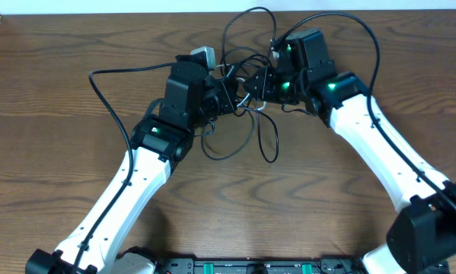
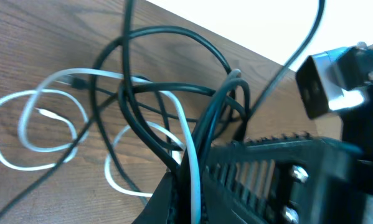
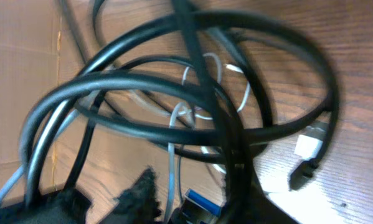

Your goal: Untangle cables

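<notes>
on the brown wooden tabletop [image 1: 60, 167], my left pincer [image 1: 226, 101] is clamped tight on the tangle of thin black and white cables [image 2: 127, 84], far centre. my right pincer [image 1: 252, 90] is among the loops; i can't tell its grip.

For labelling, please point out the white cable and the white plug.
white cable [image 2: 185, 134]: left wrist view, its long descending strand.
white plug [image 3: 306, 144]: right wrist view, middle of its body.

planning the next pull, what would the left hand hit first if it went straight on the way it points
The cables it grips: their tangled loops lie directly ahead of the left hand. Just past them the right hand faces it, so that would likely come next, though depth is unclear.
</notes>
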Controlling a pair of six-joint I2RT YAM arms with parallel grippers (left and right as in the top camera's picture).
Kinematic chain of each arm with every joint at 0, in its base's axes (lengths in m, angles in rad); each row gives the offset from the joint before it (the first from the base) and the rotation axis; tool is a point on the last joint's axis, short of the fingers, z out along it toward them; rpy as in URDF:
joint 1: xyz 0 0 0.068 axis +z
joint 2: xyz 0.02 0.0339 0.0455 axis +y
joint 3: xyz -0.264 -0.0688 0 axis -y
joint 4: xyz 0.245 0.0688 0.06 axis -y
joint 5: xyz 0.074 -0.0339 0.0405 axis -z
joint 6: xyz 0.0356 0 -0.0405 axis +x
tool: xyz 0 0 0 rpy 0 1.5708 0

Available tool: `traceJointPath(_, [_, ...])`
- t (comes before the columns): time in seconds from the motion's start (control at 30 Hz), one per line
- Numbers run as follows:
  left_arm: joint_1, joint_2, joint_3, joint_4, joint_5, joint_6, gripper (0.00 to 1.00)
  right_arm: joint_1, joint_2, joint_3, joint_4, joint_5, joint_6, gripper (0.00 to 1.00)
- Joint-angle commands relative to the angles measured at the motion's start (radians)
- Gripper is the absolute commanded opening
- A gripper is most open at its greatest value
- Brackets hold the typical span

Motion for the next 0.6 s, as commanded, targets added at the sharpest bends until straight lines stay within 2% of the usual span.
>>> traceJointPath(0.0, [-0.005, -0.015, 0.019, 0.004, 0.016, 0.004, 0.08, 0.009, 0.008, -0.002, 0.010, -0.014, 0.036, 0.18])
traceJointPath(0.13, [-0.005, -0.013, 0.019, 0.000, -0.051, 0.027, 0.08, -0.009, -0.001, -0.002, 0.004, -0.019, 0.036, 0.01])
traceJointPath(0.3, [-0.004, -0.013, 0.019, 0.000, -0.215, 0.030, 0.08, -0.039, -0.017, -0.002, -0.052, -0.035, 0.012, 0.01])
traceJointPath(0.57, [-0.004, -0.011, 0.019, 0.000, -0.504, 0.050, 0.08, -0.116, -0.061, -0.002, -0.204, -0.034, -0.130, 0.01])
